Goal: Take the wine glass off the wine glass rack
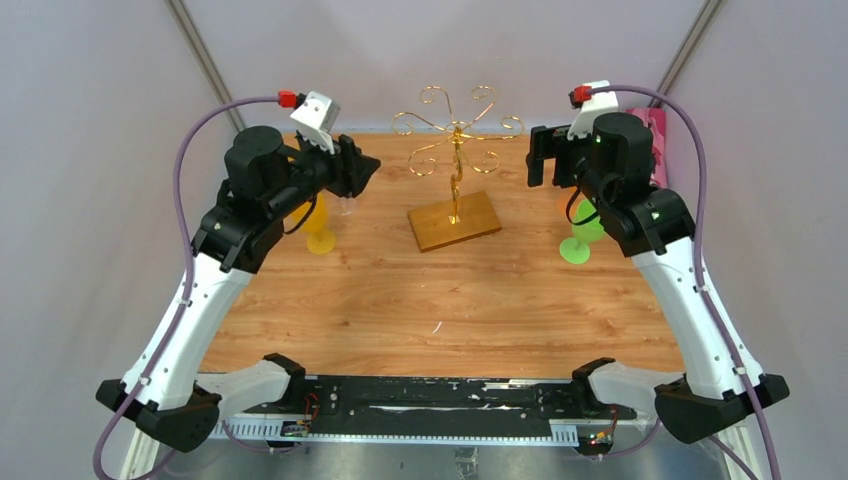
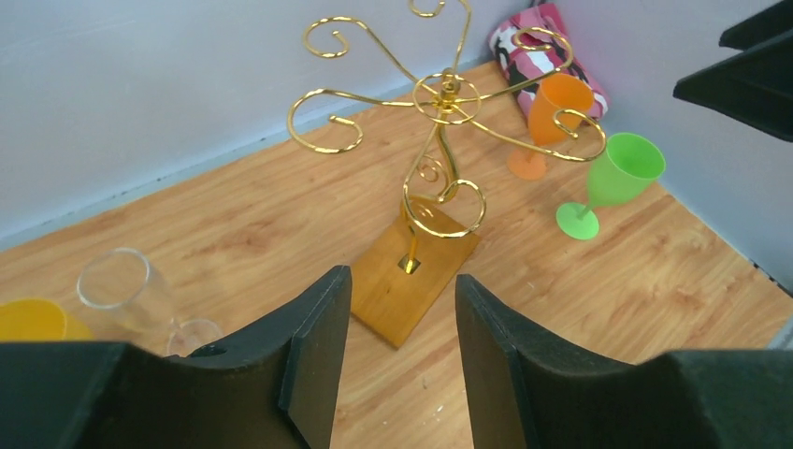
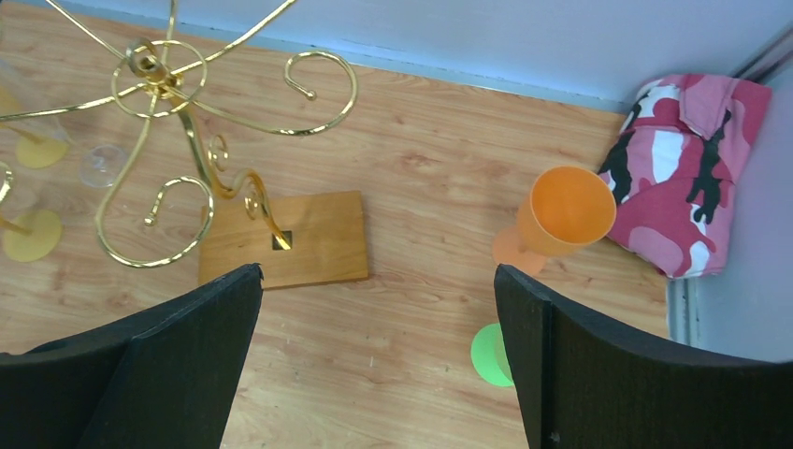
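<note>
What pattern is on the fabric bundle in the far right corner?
The fabric bundle is pink, white and black camouflage, clearest in the right wrist view.

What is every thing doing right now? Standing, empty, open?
Wine glass rack: upright, hooks empty.
Clear glass: standing, empty.
Yellow glass: standing.
Orange glass: standing.
Green glass: standing.
Left gripper: open, empty.
Right gripper: open, empty.

A robotics lab test cell. The left arm (image 1: 200, 290) and right arm (image 1: 690, 300) are bolted to a black rail (image 1: 430, 400) at the near edge of a wood-grain table (image 1: 400, 300), with purple cables (image 1: 185, 170) looping to the wrist cameras. Plain pale walls (image 1: 90, 150) box in the other 3 edges.
</note>
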`<control>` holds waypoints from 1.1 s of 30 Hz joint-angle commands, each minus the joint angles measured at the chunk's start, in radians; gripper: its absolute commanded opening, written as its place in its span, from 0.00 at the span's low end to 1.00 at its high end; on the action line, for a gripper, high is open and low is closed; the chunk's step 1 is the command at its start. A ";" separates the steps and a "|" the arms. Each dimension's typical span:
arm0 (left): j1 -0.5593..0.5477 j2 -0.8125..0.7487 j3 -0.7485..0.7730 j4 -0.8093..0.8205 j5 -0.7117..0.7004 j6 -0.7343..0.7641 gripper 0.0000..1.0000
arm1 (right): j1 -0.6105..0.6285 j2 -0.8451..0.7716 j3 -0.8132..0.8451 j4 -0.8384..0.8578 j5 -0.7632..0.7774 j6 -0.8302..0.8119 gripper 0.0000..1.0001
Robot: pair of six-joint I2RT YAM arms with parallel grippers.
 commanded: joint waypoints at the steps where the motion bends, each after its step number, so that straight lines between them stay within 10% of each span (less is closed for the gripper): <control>1: -0.008 -0.051 -0.048 0.071 -0.134 -0.057 0.50 | 0.032 -0.057 -0.076 0.062 0.097 -0.032 0.99; 33: -0.008 -0.118 -0.047 0.021 -0.246 -0.060 0.51 | 0.035 -0.130 -0.148 0.143 0.072 -0.041 0.99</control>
